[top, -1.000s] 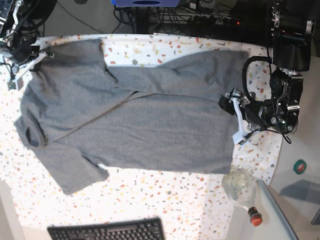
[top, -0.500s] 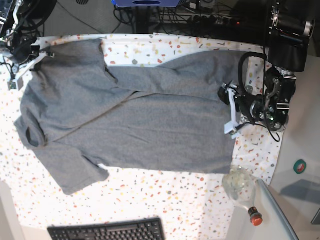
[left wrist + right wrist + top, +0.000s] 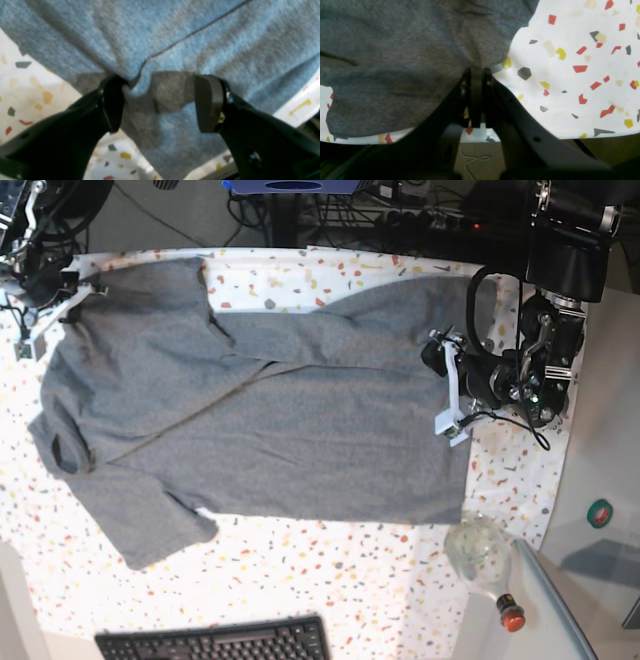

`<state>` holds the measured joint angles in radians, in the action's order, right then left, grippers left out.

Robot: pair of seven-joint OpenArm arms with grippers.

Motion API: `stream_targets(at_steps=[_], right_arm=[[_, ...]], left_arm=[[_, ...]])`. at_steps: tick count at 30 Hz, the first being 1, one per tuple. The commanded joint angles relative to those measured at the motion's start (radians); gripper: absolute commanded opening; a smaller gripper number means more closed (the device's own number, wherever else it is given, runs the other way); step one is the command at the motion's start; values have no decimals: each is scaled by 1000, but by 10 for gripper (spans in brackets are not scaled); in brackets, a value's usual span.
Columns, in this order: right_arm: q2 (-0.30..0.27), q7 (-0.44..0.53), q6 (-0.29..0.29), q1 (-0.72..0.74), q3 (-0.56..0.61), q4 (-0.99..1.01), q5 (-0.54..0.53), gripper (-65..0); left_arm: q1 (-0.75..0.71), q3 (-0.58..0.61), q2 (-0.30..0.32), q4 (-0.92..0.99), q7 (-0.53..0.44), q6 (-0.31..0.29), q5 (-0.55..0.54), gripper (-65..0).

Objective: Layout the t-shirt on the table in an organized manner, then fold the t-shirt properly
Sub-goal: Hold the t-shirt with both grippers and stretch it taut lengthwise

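Left gripper [image 3: 160, 105], left wrist view: black jaws spread wide over the hem of the plain heather-grey fabric t-shirt [image 3: 175, 37], cloth bunched against one finger, nothing pinched.

Right wrist view: right gripper [image 3: 477, 75] clamped tight, seemingly on the shirt's edge above the white flecked table [image 3: 582, 62].

Base view: the left gripper [image 3: 447, 385] has slid leftward, further onto the hem at frame right; earlier it was already at the cloth's edge. A grab for straightening looks imminent.
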<state>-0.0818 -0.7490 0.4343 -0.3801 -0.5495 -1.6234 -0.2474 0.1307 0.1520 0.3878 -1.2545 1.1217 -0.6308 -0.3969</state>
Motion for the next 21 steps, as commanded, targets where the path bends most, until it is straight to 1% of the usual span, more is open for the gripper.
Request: stream_targets(at_steps=[1, 2, 3, 6, 7, 9, 11, 14, 16, 21], right_arm=[[-11, 15, -2, 3, -1, -18, -5, -650], [-11, 15, -2, 3, -1, -18, -5, -650], [-9, 15, -2, 3, -1, -18, -5, -650], [-11, 15, -2, 3, -7, -18, -5, -650], [-11, 15, -2, 3, -7, -18, -5, -650], [-11, 15, -2, 2, -7, -18, -5, -650], [-11, 15, -2, 2, -5, -18, -5, -650], [-11, 15, -2, 0, -2, -18, -5, -650], [-11, 15, -2, 0, -2, -18, -5, -650], [-9, 15, -2, 0, -1, -18, -5, -650]], left_arm=[[14, -7, 12, -23, -1, -8, -9, -247], [13, -7, 12, -31, -1, -8, -9, -267], [10, -7, 12, -40, -1, -8, -9, -311], [-9, -7, 13, -74, -1, -8, -9, -489], [-10, -7, 13, -75, -1, -8, -9, -536], [-12, -5, 13, -63, -1, -7, -9, -599], [-12, -5, 13, -57, -1, -7, -9, -630], [-24, -9, 13, -74, -1, -7, -9, -632], [-42, -45, 21, -95, 2, -7, -9, -632], [-73, -148, 26, -175, 73, -7, -7, -632]])
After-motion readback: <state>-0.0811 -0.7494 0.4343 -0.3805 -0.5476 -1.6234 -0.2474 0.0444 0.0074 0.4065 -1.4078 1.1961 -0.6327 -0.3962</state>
